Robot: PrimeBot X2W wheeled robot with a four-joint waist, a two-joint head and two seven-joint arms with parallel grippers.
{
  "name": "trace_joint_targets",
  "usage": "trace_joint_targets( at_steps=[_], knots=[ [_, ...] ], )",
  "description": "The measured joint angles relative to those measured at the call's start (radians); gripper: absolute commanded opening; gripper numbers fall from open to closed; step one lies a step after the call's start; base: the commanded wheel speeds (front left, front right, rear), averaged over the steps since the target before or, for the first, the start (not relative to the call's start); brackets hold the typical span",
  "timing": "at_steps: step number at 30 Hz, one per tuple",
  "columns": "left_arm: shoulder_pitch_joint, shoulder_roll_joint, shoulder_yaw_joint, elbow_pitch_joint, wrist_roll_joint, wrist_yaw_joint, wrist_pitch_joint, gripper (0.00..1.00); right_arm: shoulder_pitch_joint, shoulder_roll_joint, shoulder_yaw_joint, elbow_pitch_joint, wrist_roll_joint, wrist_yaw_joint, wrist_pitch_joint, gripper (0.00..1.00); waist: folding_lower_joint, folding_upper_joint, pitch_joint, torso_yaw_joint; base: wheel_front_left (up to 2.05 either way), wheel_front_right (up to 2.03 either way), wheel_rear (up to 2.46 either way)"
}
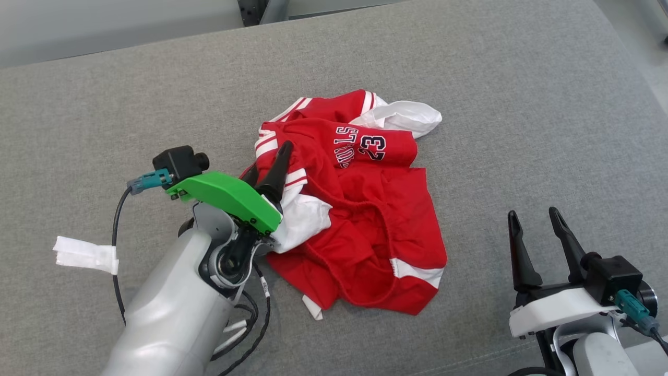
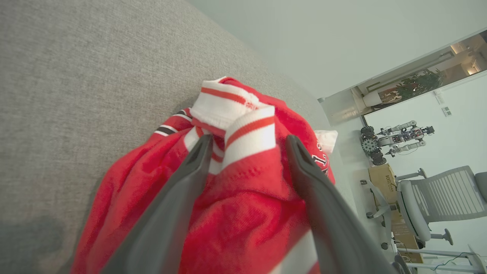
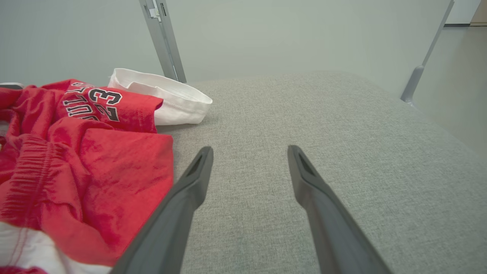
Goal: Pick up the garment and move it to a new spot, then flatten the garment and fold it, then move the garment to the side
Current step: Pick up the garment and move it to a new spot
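While the crumpled red-and-white garment [image 1: 360,209] lies mid-counter [image 1: 522,104], the left gripper [image 2: 249,140] straddles a striped fold, its fingers [image 2: 182,190] spread, pinching nothing. The right gripper [image 1: 533,213] hovers beside the cloth, fingers apart and empty. Flattening seems the step in hand; it calls for grasping opposite edges and drawing them apart.

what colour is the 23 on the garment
The printed number 23 is black with a white outline, on the crumpled red-and-white fabric garment; head view shows it best.
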State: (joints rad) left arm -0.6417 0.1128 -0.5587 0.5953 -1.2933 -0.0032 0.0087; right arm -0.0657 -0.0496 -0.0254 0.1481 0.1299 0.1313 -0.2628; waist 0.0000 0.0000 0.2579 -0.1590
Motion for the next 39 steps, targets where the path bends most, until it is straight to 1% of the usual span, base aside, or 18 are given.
trace_joint_targets(
  at_steps=[3, 5, 7, 8, 11, 12, 13, 14, 16, 18, 22, 24, 26, 32, 37, 39],
  knots=[
    [-0.007, 0.025, -0.041, 0.0, 0.065, -0.02, -0.023, 1.0, 0.011, 0.0, -0.004, 0.001, -0.007, 0.0, 0.0, 1.0, 0.0, 0.0, -0.015, 0.011, 0.0, 0.0, 0.0],
    [-0.002, 0.062, -0.056, -0.026, 0.106, -0.037, -0.05, 1.0, 0.022, 0.0, -0.004, 0.005, -0.011, 0.0, 0.0, 1.0, 0.0, 0.0, -0.03, 0.017, 0.0, 0.0, 0.0],
    [0.012, 0.109, -0.067, -0.08, 0.149, -0.03, -0.086, 1.0, 0.029, 0.001, -0.006, 0.006, -0.011, 0.0, 0.0, 1.0, 0.0, 0.0, -0.048, 0.019, 0.0, 0.0, 0.0],
    [0.022, 0.139, -0.081, -0.111, 0.192, -0.015, -0.104, 1.0, 0.036, 0.0, -0.009, 0.005, -0.012, 0.0, 0.0, 1.0, 0.0, 0.0, -0.058, 0.02, 0.0, 0.0, 0.0],
    [0.062, 0.218, -0.132, -0.23, 0.309, 0.052, -0.133, 1.0, 0.065, 0.0, -0.019, 0.002, -0.016, 0.0, 0.0, 1.0, 0.0, 0.0, -0.086, 0.024, 0.0, 0.0, 0.0],
    [0.079, 0.234, -0.148, -0.278, 0.335, 0.077, -0.133, 1.0, 0.071, 0.0, -0.021, 0.002, -0.019, 0.0, 0.0, 1.0, 0.0, 0.0, -0.095, 0.025, 0.0, 0.0, 0.0],
    [0.119, 0.252, -0.181, -0.377, 0.374, 0.123, -0.122, 1.0, 0.08, 0.0, -0.021, 0.0, -0.02, 0.0, 0.0, 1.0, 0.0, 0.0, -0.112, 0.028, 0.0, 0.0, 0.0],
    [0.139, 0.258, -0.204, -0.426, 0.393, 0.142, -0.113, 1.0, 0.083, 0.0, -0.022, 0.0, -0.021, 0.0, 0.0, 1.0, 0.0, 0.0, -0.119, 0.029, 0.0, 0.0, 0.0],
    [0.172, 0.259, -0.252, -0.511, 0.427, 0.172, -0.084, 1.0, 0.086, 0.0, -0.025, -0.003, -0.021, 0.0, 0.0, 1.0, 0.0, 0.0, -0.128, 0.032, 0.0, 0.0, 0.0],
    [0.198, 0.253, -0.304, -0.569, 0.444, 0.189, -0.049, 1.0, 0.086, 0.0, -0.023, -0.005, -0.021, 0.0, 0.0, 1.0, 0.0, 0.0, -0.129, 0.036, 0.0, 0.0, 0.0],
    [0.221, 0.226, -0.408, -0.592, 0.499, 0.196, 0.0, 1.0, 0.083, 0.0, -0.016, -0.007, -0.021, 0.0, 0.0, 1.0, 0.0, 0.0, -0.118, 0.036, 0.0, 0.0, 0.0],
    [0.223, 0.207, -0.439, -0.574, 0.503, 0.192, 0.013, 1.0, 0.08, 0.0, -0.013, -0.008, -0.021, 0.0, 0.0, 1.0, 0.0, 0.0, -0.112, 0.034, 0.0, 0.0, 0.0],
    [0.223, 0.189, -0.473, -0.54, 0.53, 0.184, 0.018, 1.0, 0.075, 0.0, -0.012, -0.008, -0.021, 0.0, 0.0, 1.0, 0.0, 0.0, -0.103, 0.029, 0.0, 0.0, 0.0],
    [0.22, 0.158, -0.52, -0.442, 0.547, 0.154, 0.026, 1.0, 0.067, 0.0, -0.016, -0.007, -0.017, 0.0, 0.0, 1.0, 0.0, 0.0, -0.086, 0.005, 0.0, 0.0, 0.0],
    [0.218, 0.149, -0.544, -0.384, 0.548, 0.136, 0.034, 1.0, 0.067, 0.0, -0.018, -0.005, -0.01, 0.0, 0.0, 1.0, 0.0, 0.0, -0.077, -0.01, 0.0, 0.0, 0.0],
    [0.208, 0.15, -0.564, -0.348, 0.575, 0.134, 0.028, 1.0, 0.066, 0.0, -0.018, -0.003, -0.009, 0.0, 0.0, 1.0, 0.0, 0.0, -0.074, -0.014, 0.0, 0.0, 0.0]
  ],
)
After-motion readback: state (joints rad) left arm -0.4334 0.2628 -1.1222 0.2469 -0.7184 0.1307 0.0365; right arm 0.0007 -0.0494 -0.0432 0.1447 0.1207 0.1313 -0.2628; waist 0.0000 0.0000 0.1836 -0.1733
